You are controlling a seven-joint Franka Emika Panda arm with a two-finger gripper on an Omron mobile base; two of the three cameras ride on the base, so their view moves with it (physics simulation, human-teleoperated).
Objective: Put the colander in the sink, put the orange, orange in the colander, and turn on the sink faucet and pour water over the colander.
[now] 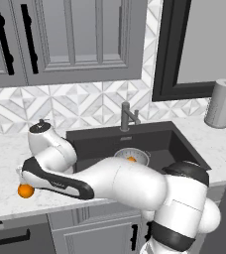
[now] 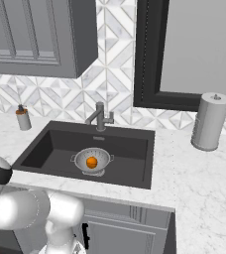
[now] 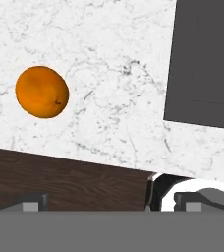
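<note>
Spread gripper [image 3: 109,202] fingertips hang empty above the counter [image 3: 114,74]; second orange [image 3: 42,92] lies off to their left, ungrasped

The bench [image 3: 109,74] is veined white marble, the sink [image 2: 130,149] matt charcoal, the colander [image 2: 101,158] and sink faucet [image 2: 100,116] brushed grey metal, the orange [image 3: 41,92] finely dimpled.

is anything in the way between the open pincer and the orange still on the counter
Nothing visible. In the hand view the loose orange lies alone on bare marble counter, with the pincer open above it. The colander in the sink already holds the other orange.
</note>
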